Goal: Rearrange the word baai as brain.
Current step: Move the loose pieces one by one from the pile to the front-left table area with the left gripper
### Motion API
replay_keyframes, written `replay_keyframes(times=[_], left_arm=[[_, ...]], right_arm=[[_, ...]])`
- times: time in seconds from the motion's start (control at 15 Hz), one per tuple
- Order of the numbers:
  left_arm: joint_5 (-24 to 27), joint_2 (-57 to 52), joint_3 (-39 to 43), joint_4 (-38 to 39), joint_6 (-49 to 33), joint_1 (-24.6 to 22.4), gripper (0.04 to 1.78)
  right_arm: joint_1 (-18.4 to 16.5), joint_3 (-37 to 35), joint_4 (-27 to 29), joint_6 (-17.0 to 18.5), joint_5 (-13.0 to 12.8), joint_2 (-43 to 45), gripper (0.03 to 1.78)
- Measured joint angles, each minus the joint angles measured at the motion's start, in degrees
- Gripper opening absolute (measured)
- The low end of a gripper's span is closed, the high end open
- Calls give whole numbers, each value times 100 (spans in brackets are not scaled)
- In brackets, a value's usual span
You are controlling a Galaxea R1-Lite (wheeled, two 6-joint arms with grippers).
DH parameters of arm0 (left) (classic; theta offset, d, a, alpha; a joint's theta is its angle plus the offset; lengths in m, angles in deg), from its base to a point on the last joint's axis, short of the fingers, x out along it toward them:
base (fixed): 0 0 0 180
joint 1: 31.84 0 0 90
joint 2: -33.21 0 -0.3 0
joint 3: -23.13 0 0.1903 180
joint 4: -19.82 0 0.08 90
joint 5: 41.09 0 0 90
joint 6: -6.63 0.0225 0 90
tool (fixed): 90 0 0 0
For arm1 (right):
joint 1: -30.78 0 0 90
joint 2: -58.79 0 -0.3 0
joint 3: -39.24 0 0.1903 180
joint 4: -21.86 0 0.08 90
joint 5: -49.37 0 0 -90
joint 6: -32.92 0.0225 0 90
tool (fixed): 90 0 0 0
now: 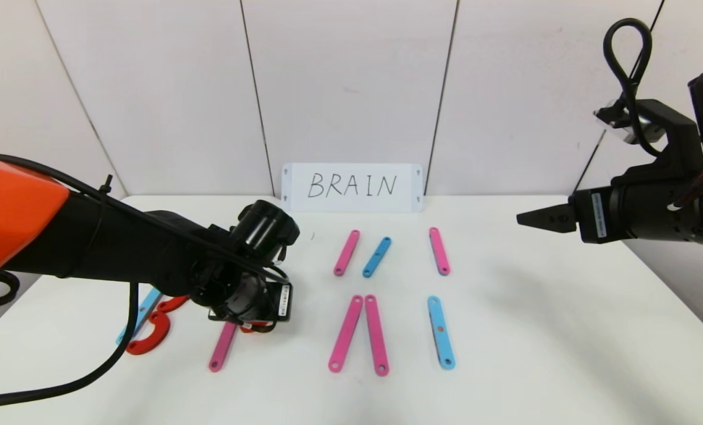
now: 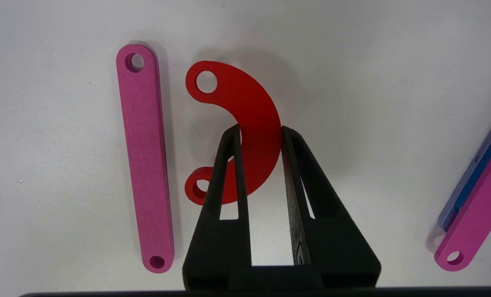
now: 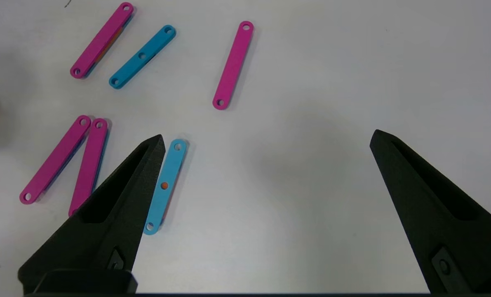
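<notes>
My left gripper [image 2: 260,130] is shut on a red half-ring [image 2: 245,95] that is just above the white table, one finger on each edge of its arc. A pink strip [image 2: 144,156] lies just beside the half-ring. In the head view the left wrist covers the gripper; only a bit of the half-ring [image 1: 248,328] and the pink strip [image 1: 222,347] show. A blue strip [image 1: 146,308] with two red half-rings [image 1: 150,337] lies at the left. Two pink strips [image 1: 346,333] meet in a peak, and a blue strip [image 1: 441,332] lies to their right. My right gripper [image 1: 528,219] hovers open and empty at the right.
A white card [image 1: 352,186] with handwritten BRAIN stands at the back. Before it lie a pink strip [image 1: 346,252], a blue strip [image 1: 377,257] and a pink strip [image 1: 439,251]. The right wrist view shows the front blue strip [image 3: 165,186] beside one finger.
</notes>
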Motion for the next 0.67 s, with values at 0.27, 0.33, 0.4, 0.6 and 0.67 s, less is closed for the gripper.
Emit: replay_keyframes(times=[0.27,0.33,0.4,0.6,0.67], left_arm=[[-80,33,-28,15,-104,-39,29],[-80,41,-39,15,-112,-59,29],[-83,50,-44,12,-112,-78,29],[-80,80,-46,9,-129,-100,29],[-83,94,-46,6,-157,-100,29]], right_arm=[[0,0,2,0,0,0,174],[0,0,2,-2,0,0,174],[0,0,0,0,0,0,174],[0,0,0,0,2,0,174],[0,0,2,2,0,0,174]])
